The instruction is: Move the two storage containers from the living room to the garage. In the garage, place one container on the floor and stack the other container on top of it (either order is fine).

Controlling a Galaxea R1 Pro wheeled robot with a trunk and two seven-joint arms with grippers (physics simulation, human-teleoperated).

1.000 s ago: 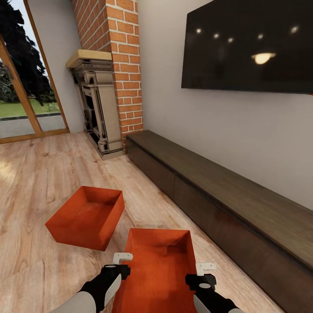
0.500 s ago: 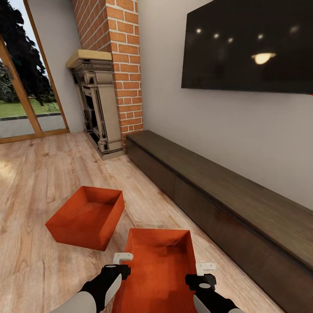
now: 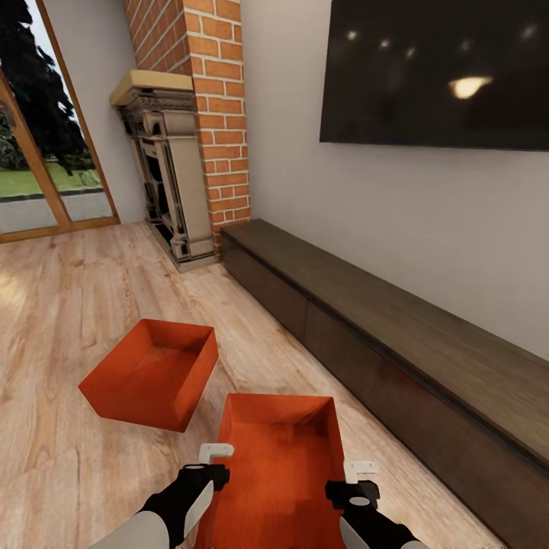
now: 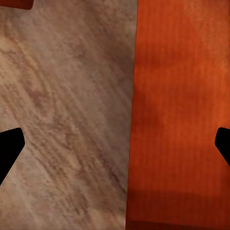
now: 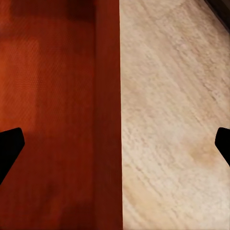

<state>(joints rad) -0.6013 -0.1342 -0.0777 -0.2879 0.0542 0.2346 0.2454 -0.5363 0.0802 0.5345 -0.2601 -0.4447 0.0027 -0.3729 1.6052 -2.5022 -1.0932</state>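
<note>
Two orange-red bins (image 3: 278, 465) (image 3: 151, 374); both empty

1. The two storage containers, the near one (image 3: 278, 465) at bottom centre and the other (image 3: 149, 374) at lower left, are orange-red and finely ribbed.
2. The floor (image 3: 69, 305) is light wood plank with brown grain.
3. My arms are white and black, with white pieces by my left jaws (image 3: 216, 453) and right jaws (image 3: 360, 469).
4. The chimney (image 3: 217, 107), upper left, is red brick with pale mortar.
5. The cabinet (image 3: 396, 335) is dark brown wood and the TV (image 3: 435, 72) glossy black.
</note>
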